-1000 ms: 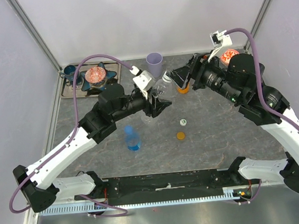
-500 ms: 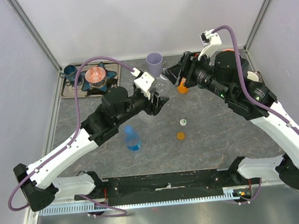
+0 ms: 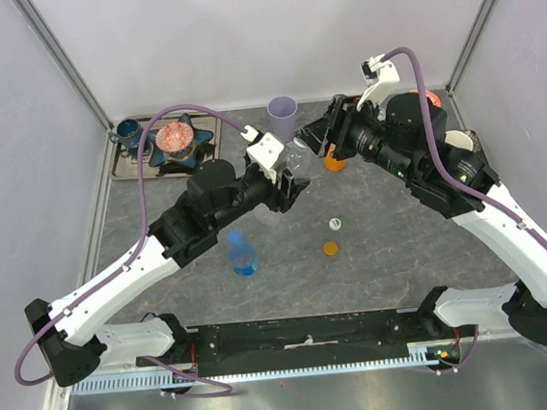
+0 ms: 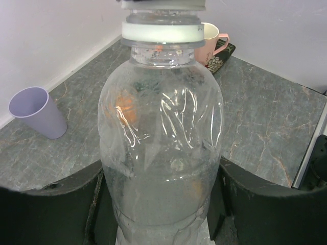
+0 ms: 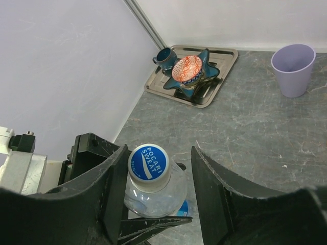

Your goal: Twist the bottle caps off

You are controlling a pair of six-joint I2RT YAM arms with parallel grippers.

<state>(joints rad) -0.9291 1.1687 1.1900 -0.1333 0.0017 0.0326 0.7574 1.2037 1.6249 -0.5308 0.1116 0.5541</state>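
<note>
Left pincer (image 4: pixel 161 204) grips the bottle (image 4: pixel 161 132); right pincer (image 5: pixel 158 153) at its cap (image 5: pixel 148 162).
The left pincer is pinched on the clear bottle's body, toward the back of the counter (image 3: pixel 403 241), near the lilac cup (image 3: pixel 283 117). The right pincer is spread, its fingers (image 5: pixel 107 184) flanking the white-and-blue cap, not clamped on it.

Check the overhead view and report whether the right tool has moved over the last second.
Yes. The right tool has shifted left, ending nearer the fixed lilac plastic cup.

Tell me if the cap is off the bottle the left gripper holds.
No, the blue-and-white cap sits on the clear bottle, between the fingers of the right gripper.
</note>
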